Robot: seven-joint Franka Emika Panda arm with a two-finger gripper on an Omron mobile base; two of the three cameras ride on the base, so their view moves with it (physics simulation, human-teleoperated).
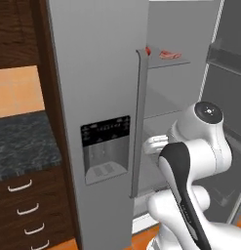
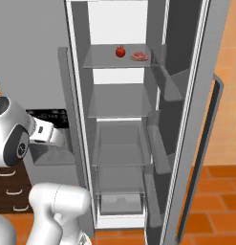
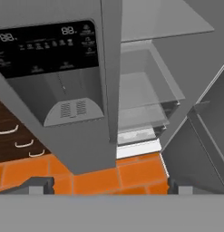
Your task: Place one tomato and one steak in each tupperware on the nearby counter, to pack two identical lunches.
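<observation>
Tomato [image 2: 120, 51] round red, steak [image 2: 140, 56] pink, marbled

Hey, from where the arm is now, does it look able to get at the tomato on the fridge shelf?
Probably yes. The fridge door stands open and the tomato sits uncovered on the top shelf beside the steak. The open gripper is low, so the arm must rise.

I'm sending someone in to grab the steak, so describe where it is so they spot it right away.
Find the tall grey fridge with its right-hand door swung open. Inside, look at the top glass shelf: the steak lies near its right end. It is the flat, pinkish-red slab, while its only neighbour, just to its left, is a round red tomato.
</observation>
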